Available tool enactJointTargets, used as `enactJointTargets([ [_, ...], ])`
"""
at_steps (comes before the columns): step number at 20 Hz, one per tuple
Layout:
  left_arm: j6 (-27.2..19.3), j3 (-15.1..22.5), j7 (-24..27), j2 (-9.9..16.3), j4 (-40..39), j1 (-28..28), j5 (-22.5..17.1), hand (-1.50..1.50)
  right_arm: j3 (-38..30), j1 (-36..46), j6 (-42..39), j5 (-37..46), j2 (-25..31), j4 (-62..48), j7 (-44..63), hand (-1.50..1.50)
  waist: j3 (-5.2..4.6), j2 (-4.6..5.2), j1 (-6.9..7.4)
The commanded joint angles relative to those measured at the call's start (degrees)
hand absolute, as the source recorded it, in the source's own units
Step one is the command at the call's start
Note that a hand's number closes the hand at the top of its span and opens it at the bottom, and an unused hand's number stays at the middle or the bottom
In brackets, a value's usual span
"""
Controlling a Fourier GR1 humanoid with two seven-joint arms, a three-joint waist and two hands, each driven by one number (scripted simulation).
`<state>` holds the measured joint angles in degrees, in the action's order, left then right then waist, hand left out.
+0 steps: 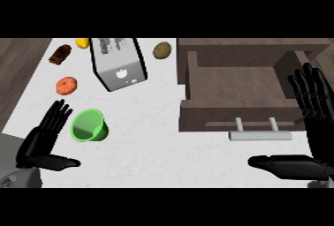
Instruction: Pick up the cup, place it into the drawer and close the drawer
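A bright green cup (89,126) sits on the white, faintly marbled counter (163,145) beside a dark brown wooden drawer (238,95).

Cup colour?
Bright green, inside and out; the cup shows clearly in the head view, lying beside the left hand.

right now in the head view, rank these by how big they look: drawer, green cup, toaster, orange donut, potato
1. drawer, open, clearly the largest
2. toaster
3. green cup
4. orange donut and potato: these look nearly alike, and the potato lies farther from the camera, so I would not rank one above the other.
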<state>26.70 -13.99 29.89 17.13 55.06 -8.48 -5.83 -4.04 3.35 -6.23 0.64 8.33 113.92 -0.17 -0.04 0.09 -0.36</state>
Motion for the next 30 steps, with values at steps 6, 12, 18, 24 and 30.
enactJointTargets([
  [6,-0.3,-1.4,20.2,2.5,-29.9,-10.9,6.7,-1.5,-2.0,-1.3,-2.3,-1.7,0.6,-0.9,-1.9,-1.5,-0.06,0.15,-0.46],
  [12,0.8,-2.2,24.5,4.5,-38.9,-15.4,7.1,-1.5,-0.5,0.2,-2.5,-0.8,-0.1,-1.7,-2.1,-1.5,-0.14,0.39,-0.85],
  [18,-1.5,-1.2,29.8,2.6,-40.7,-14.8,8.5,-1.5,-1.5,4.4,-1.6,-1.5,0.3,-2.3,1.2,-1.5,-0.22,0.55,-0.84],
  [24,-1.4,-0.7,30.9,2.4,-42.5,-16.3,9.3,-1.5,1.3,0.8,-1.6,0.7,-1.3,-1.4,0.1,-1.5,-0.19,0.46,-0.98],
  [30,-1.7,-1.1,31.4,2.6,-44.0,-18.2,9.3,-1.5,0.5,3.8,-1.8,-0.8,-1.2,-2.5,0.7,-1.5,-0.32,0.87,-1.58],
])
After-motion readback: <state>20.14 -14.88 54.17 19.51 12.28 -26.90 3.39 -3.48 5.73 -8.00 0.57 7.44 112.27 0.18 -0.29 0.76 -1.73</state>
